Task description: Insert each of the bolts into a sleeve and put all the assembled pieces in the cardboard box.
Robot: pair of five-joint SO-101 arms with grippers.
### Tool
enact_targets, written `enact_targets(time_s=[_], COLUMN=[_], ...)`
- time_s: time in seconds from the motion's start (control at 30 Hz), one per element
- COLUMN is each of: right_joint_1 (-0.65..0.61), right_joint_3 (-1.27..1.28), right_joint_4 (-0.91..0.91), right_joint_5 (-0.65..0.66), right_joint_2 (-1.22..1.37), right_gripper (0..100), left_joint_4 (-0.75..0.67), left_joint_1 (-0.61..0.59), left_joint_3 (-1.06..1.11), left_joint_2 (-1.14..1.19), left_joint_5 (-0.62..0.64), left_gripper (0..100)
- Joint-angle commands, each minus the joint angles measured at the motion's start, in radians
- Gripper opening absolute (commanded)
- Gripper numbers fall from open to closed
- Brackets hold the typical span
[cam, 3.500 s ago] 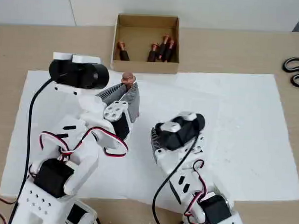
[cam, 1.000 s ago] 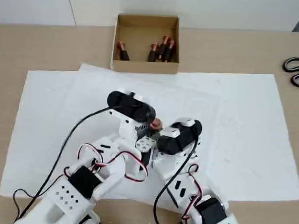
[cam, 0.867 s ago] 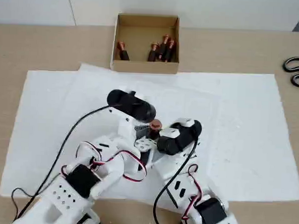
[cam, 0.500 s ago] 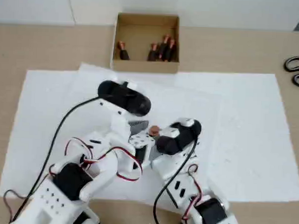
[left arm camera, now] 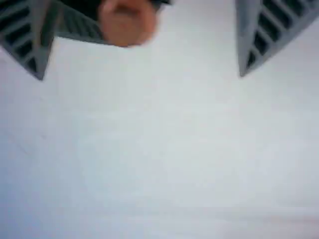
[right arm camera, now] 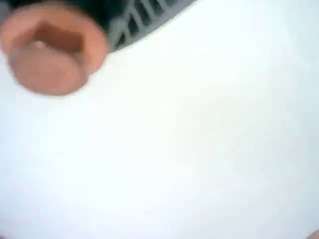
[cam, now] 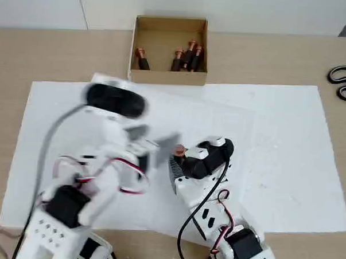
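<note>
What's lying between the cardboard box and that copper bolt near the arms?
Only bare paper lies between the bolt and the box, as the high view shows.

Cardboard box (cam: pixel 166 77) on far side of table (cam: pixel 268 59), just behind paper sheet (cam: pixel 276 140). In box: three assembled pieces (cam: pixel 188 55) clustered right of middle, fourth piece (cam: pixel 141 59) apart at left. Scissors (cam: pixel 344 82) on bare table at far right, beyond sheet's corner. Bolt (cam: pixel 179 150) over sheet's near half, at tip of right gripper (cam: pixel 177 156); left gripper (left arm camera: pixel 140 75) just beside it, to left.

overhead; wrist cameras close over paper (left arm camera: pixel 159 149)
</note>
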Motion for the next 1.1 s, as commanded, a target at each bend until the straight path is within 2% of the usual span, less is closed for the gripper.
enact_targets(time_s=[0.0,0.13,0.3,0.43,0.53,0.83,1.07], right_joint_1=[0.044,0.128,0.213,0.219,0.219,0.22,0.22], right_joint_3=[-0.015,-0.044,-0.261,-0.549,-0.77,-1.226,-1.514], right_joint_4=[-0.022,-0.013,-0.013,-0.041,-0.131,-0.567,-0.745], right_joint_5=[0.0,0.0,0.038,0.068,0.069,0.069,0.069], right_joint_2=[-0.015,-0.012,0.143,0.464,0.745,1.488,1.949], right_gripper=[0.4,0.4,0.4,0.4,0.4,0.4,0.4], left_joint_4=[0.021,0.112,0.253,0.269,0.272,0.293,0.287], left_joint_1=[-0.196,-0.358,-0.407,-0.407,-0.407,-0.416,-0.532], left_joint_3=[-0.039,-0.005,-0.005,-0.004,-0.004,0.053,0.09], left_joint_2=[-0.089,-0.166,-0.23,-0.282,-0.327,-0.451,-0.509], left_joint_5=[-0.13,-0.331,-0.342,-0.336,-0.336,-0.338,-0.338], left_gripper=[24,24,24,24,24,24,24])
